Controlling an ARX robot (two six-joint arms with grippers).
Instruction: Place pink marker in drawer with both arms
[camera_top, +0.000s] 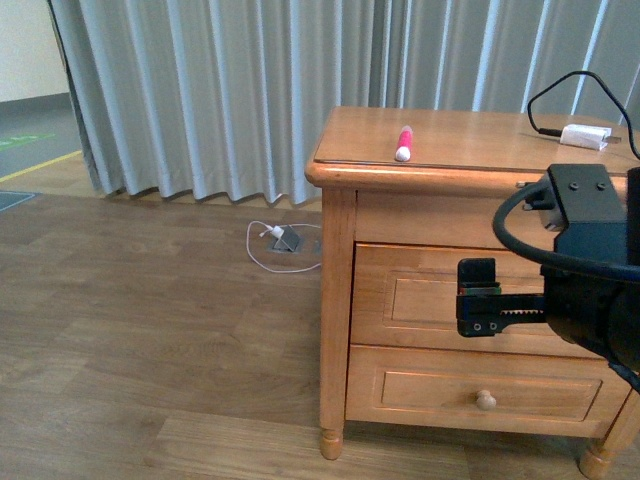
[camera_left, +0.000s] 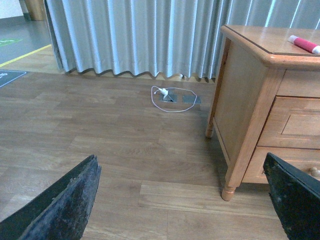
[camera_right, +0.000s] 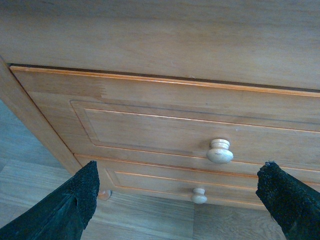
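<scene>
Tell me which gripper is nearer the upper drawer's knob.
Right. The right gripper faces the upper drawer front, open, with the knob just ahead between its fingers. The left gripper hangs out over the floor beside the nightstand, well clear of it.

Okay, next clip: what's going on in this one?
A two-armed robot is only starting to stow the pink marker, which lies untouched on top of the nightstand. The right gripper, open, faces the knob of the upper drawer without touching it; that drawer is shut. The left gripper, also open, hangs over the floor beside the nightstand.
</scene>
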